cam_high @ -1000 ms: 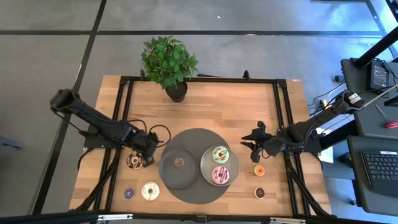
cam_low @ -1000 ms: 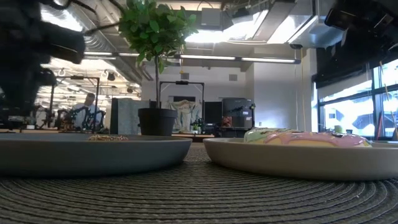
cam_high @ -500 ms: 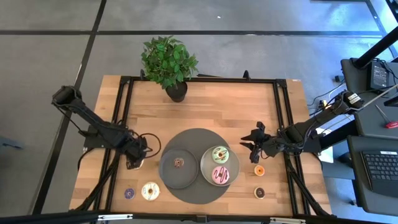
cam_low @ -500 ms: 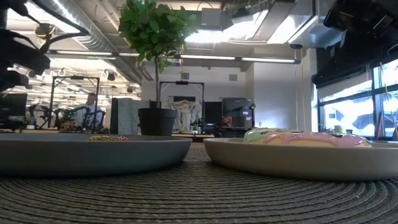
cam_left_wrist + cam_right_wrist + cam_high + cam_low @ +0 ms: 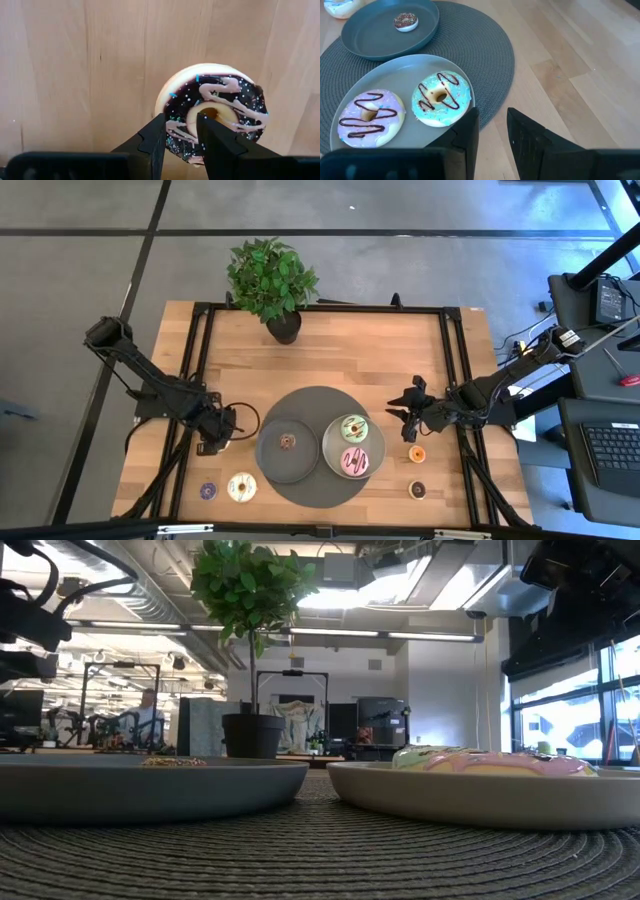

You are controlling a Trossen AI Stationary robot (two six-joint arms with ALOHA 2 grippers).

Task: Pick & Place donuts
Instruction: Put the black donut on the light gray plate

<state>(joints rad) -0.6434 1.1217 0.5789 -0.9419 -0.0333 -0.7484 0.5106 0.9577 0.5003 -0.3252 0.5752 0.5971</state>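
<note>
My left gripper (image 5: pixel 213 442) stands over the chocolate donut (image 5: pixel 220 107) on the bare wood left of the plates and is part open; in the high view the gripper hides the donut. My right gripper (image 5: pixel 408 411) waits open over the wood right of the mat (image 5: pixel 318 402). The green donut (image 5: pixel 353 427) and pink donut (image 5: pixel 353 462) lie flat on the right plate (image 5: pixel 330 442). A mini brown donut (image 5: pixel 287 442) lies on the left plate (image 5: pixel 270 460). The cream (image 5: pixel 241 487), purple (image 5: pixel 208 491), orange (image 5: pixel 417 453) and dark brown (image 5: pixel 417 490) donuts lie on the wood. My left gripper straddles the chocolate donut's ring wall (image 5: pixel 178 122) from above, pointing down. One finger (image 5: pixel 212 140) sits at the hole and the other finger (image 5: pixel 152 142) outside the rim. The donut lies flat; whether it still touches the wood I cannot tell.
A potted plant (image 5: pixel 272 280) stands at the table's far edge. Black frame rails (image 5: pixel 196 360) run along the left and right sides. Bare wood lies between the plant and the mat. In the low view both plates (image 5: pixel 150 785) fill the foreground.
My left gripper has moved from beside the left plate toward the table's left edge and now stands over the chocolate donut, which showed uncovered a second ago. The right arm has kept still.
</note>
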